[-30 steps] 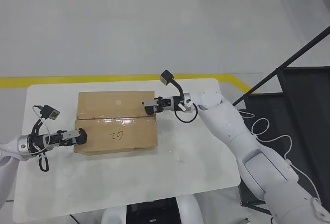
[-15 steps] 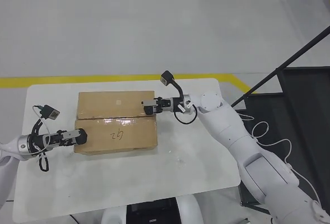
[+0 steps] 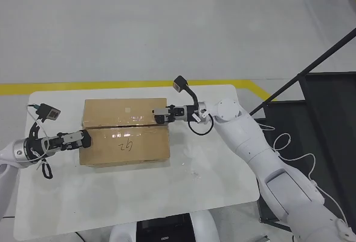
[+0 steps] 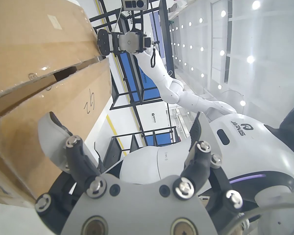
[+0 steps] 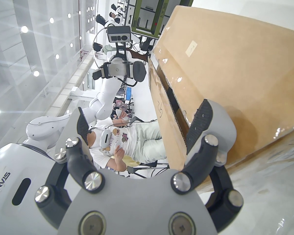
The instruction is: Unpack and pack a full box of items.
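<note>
A brown cardboard box [image 3: 124, 112] lies mid-table, its two top flaps meeting along a taped seam. My left gripper [image 3: 86, 138] is open at the box's left end, beside the near flap; in the left wrist view [image 4: 123, 133] one finger [image 4: 51, 133] rests against that flap of the box [image 4: 39, 32], which stands slightly lifted with a dark gap at the seam. My right gripper [image 3: 158, 115] is open at the right end of the seam. In the right wrist view [image 5: 142, 118] one finger [image 5: 203, 116] lies over the far flap of the box [image 5: 230, 69]. The contents are hidden.
The white table [image 3: 135, 187] has free room in front of the box and to its right. A black metal rack [image 3: 335, 109] stands off the table's right side. A yellow floor line [image 3: 45, 88] runs behind the table.
My left gripper has risen at the box's left end and the near flap has shifted slightly. The right gripper has stayed at the seam's right end.
</note>
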